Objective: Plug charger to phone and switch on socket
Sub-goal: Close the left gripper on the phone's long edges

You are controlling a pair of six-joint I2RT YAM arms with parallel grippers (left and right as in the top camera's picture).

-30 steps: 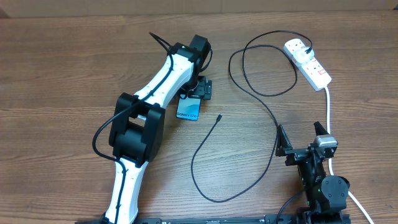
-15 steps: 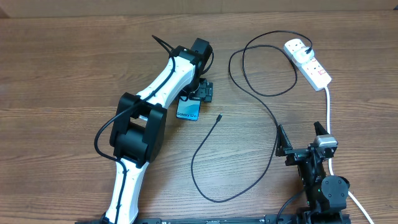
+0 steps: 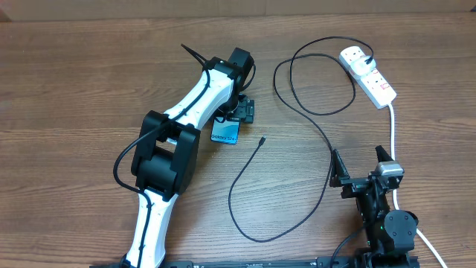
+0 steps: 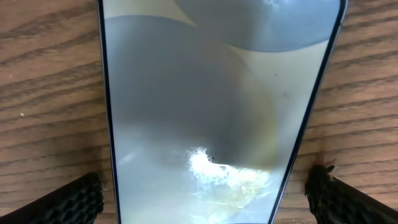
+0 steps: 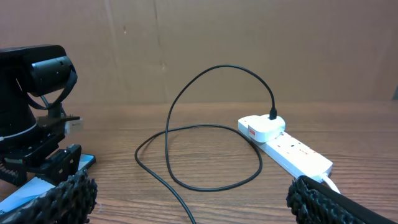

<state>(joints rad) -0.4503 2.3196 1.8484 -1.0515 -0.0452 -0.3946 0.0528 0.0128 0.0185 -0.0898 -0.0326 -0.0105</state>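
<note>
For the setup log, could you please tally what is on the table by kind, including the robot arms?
Phone: 1
Charger cable: 1
Power strip: 1
Robot arms: 2, the left arm and the right arm
Total: 5

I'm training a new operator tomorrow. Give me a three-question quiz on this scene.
1. True or false: the charger is plugged into the phone.
2. The left gripper straddles the phone with its jaws: A) open B) shut.
3. Fill in: the charger's far end sits in the white ____.
Key: 1 false; 2 A; 3 socket.
</note>
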